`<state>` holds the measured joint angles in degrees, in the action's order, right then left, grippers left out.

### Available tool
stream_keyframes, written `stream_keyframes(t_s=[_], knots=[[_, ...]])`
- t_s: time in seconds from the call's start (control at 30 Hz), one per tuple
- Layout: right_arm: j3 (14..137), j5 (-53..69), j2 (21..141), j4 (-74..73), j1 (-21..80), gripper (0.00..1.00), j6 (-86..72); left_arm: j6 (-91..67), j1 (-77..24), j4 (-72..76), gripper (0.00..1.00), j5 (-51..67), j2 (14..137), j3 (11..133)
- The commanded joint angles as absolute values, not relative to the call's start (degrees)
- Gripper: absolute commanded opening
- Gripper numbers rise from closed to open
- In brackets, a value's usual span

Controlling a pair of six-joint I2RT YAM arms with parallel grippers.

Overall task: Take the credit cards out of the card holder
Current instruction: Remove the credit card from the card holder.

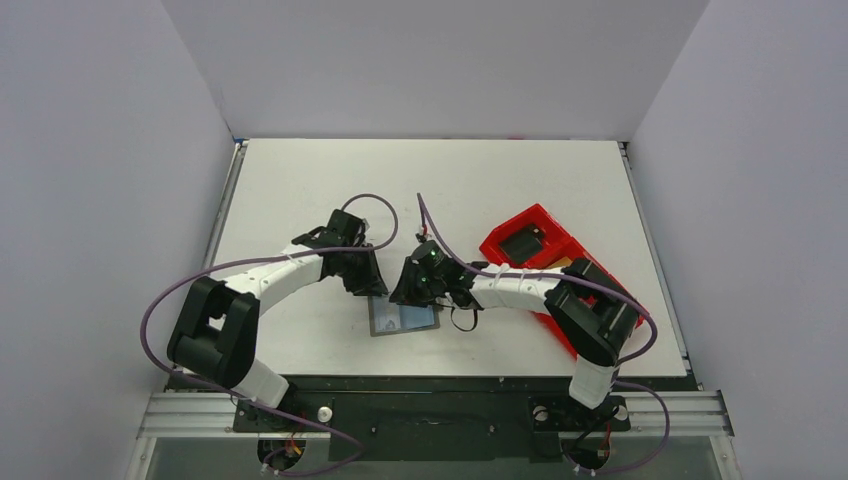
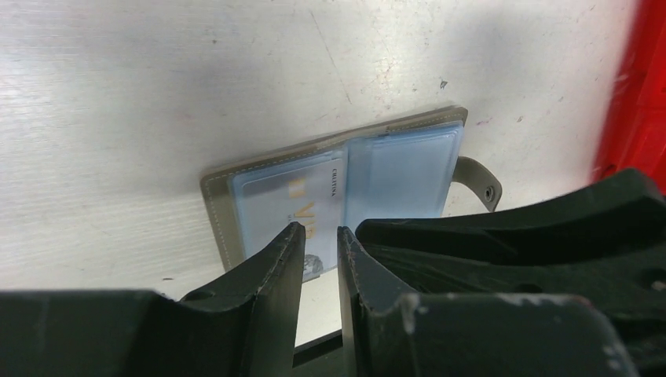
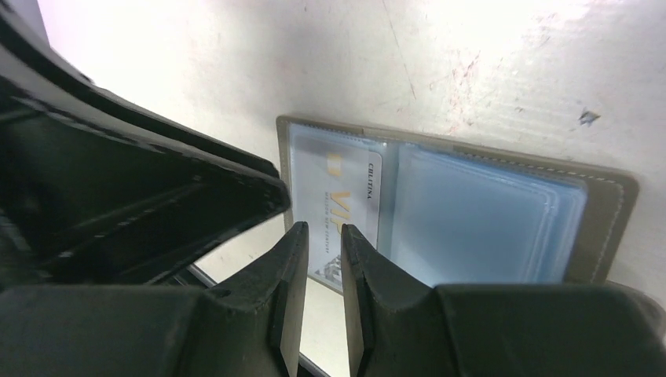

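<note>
Evidently the first card is being worked loose. From 9 o'clock the left arm (image 1: 270,280) bends in low, the left fingers (image 2: 275,259) a narrow slit apart and empty over the open card holder (image 2: 408,169), which lies flat on the surface (image 2: 118,94). A credit card (image 2: 302,196) seems to stick out of its pocket toward 6 o'clock. From 3 o'clock the right fingers (image 3: 369,271), likewise barely parted, crowd alongside. Next: pin the holder, pinch the card.
</note>
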<state>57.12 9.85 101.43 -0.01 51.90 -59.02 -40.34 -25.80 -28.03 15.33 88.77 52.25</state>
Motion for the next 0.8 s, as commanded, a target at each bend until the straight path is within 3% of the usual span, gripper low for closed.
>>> stream_keyframes(t_s=[0.0, 0.77], knots=[[56.8, 12.6, 102.7, 3.0, 52.4, 0.19, -59.4, -38.5, -24.4, -26.8, 0.20, 14.0, 85.1, 50.7], [53.1, 10.9, 104.6, 3.5, 51.8, 0.20, -58.5, -38.9, -25.8, -22.8, 0.12, 14.5, 87.7, 45.0]])
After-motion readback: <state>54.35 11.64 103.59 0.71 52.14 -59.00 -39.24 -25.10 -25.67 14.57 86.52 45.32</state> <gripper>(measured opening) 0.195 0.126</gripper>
